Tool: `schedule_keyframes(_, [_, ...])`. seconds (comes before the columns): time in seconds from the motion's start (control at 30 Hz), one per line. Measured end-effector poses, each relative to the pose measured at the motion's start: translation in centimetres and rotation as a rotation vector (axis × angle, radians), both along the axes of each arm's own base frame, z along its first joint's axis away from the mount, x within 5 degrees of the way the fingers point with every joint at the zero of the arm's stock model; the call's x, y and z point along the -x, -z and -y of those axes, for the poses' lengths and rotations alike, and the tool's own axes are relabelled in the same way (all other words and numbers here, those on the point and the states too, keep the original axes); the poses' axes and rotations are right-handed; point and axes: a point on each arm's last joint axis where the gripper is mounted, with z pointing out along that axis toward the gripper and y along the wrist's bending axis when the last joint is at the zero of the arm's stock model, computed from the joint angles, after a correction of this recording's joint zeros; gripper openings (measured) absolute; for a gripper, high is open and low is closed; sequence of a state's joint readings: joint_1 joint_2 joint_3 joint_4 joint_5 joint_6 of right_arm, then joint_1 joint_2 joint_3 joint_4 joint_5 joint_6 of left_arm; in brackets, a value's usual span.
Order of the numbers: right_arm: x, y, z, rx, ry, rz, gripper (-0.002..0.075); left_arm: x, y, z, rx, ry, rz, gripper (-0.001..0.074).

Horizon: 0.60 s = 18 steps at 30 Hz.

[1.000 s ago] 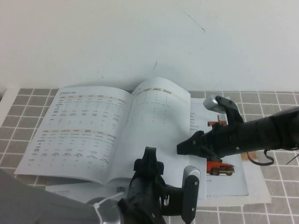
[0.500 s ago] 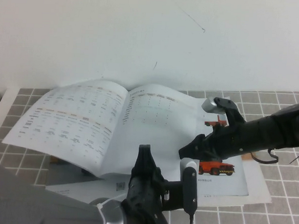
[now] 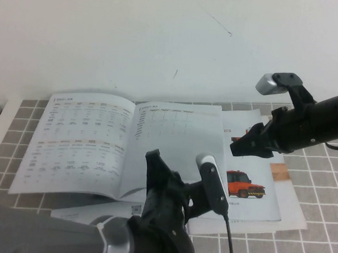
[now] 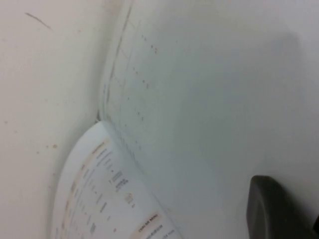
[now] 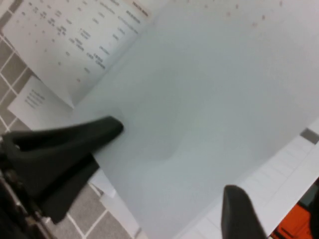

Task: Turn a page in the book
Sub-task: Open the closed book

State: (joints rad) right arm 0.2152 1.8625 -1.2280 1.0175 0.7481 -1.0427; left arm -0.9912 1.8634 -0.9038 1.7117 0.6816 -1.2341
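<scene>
While pinching the page's edge, left gripper [image 3: 180, 186] sits at near edge of the book [image 3: 123, 144], over right page. Right gripper [image 3: 248, 144], fingers spread and holding nothing, hovers just beside right page's outer edge, nearer it. Book lies open, flat, spine [image 3: 133, 150] running away from robot.

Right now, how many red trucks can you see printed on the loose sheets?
2. One whole red truck sits right of the book; another, farther back, is mostly hidden behind the right claw. More may lie under the book.
</scene>
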Motion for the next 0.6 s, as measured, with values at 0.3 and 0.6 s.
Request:
schedule_keyframes(0.3, [0.2, 0.3, 0.2, 0.036, 0.003, -0.030, 0.0155, 0.2, -6.3, -0.5, 0.287, -0.083, 0.073, 0.0003])
schedule_keyframes(0.6, [-0.5, 1.3, -0.4, 0.032, 0.033, 0.004, 0.0019, 0.8, -6.8, -0.3, 0.512, -0.149, -0.038, 0.0002])
